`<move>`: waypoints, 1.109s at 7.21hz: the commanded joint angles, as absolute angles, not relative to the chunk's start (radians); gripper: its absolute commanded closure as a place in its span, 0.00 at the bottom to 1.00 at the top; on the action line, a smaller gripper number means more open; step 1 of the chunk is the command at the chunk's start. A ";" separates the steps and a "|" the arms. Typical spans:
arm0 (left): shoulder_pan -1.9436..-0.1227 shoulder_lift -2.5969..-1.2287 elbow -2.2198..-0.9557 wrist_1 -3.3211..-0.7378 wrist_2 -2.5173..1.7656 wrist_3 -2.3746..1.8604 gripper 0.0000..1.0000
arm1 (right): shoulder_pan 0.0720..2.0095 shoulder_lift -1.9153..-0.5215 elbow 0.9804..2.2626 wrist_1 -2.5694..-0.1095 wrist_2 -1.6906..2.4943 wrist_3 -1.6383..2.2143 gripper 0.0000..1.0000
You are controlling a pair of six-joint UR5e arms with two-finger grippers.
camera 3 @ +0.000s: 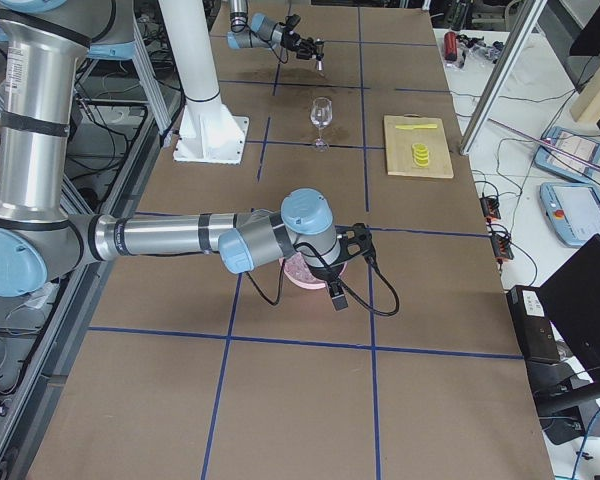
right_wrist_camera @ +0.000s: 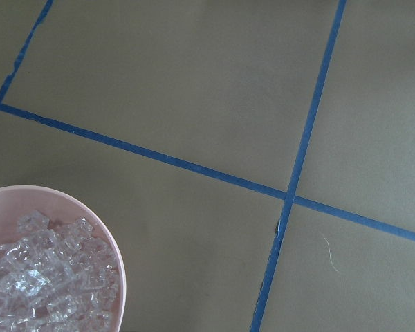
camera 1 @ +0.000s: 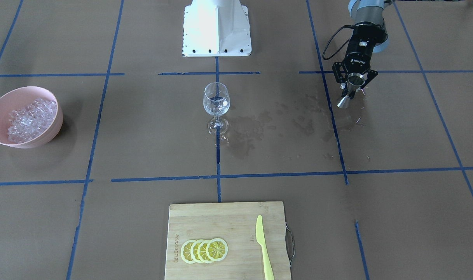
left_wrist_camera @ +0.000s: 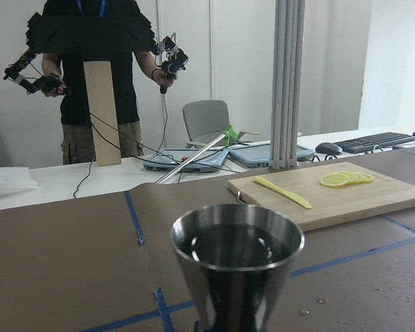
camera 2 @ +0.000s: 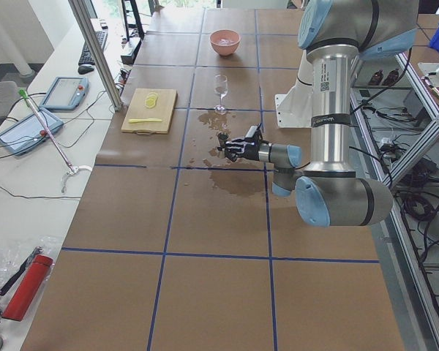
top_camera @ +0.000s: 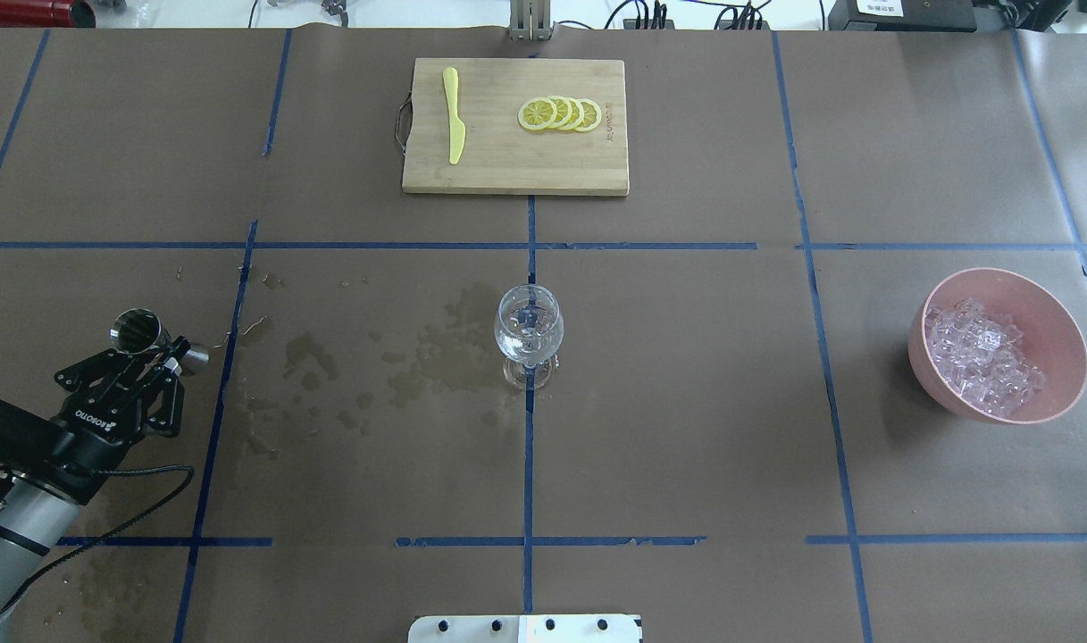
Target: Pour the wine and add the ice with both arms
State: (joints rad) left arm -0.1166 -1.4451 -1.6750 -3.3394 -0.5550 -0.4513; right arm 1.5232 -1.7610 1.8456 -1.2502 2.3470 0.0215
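My left gripper (top_camera: 163, 353) is shut on a steel measuring cup (top_camera: 141, 330), held roughly upright low over the paper at the table's left; it also shows in the front view (camera 1: 353, 83). No dark wine shows in the cup. The clear stemmed wine glass (top_camera: 528, 330) stands at the table's middle, well apart from the cup. Ice (top_camera: 981, 348) is heaped in a pink bowl (top_camera: 1066, 375) at the right. My right gripper (camera 3: 337, 283) hangs by the bowl's outer side, seen only in the right side view; it is open. Its wrist view shows the ice (right_wrist_camera: 41, 283).
A bamboo cutting board (top_camera: 507, 165) with lemon slices (top_camera: 561, 113) and a yellow knife (top_camera: 454, 125) lies at the far edge. Wet stains (top_camera: 418, 357) spread between cup and glass. The white pedestal (camera 1: 217, 29) stands at the robot's side. An operator (left_wrist_camera: 97, 69) stands beyond the table.
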 commanded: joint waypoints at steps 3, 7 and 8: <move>-0.118 -1.509 -1.851 -3.303 -0.847 -0.204 1.00 | 1.523 -1.761 1.845 -1.250 2.347 0.021 0.00; -0.194 -1.676 -1.890 -3.058 -1.186 -0.207 1.00 | 1.523 -1.763 1.845 -1.250 2.347 0.023 0.00; -0.234 -1.709 -1.890 -3.003 -1.259 -0.216 1.00 | 1.523 -1.764 1.845 -1.250 2.347 0.023 0.00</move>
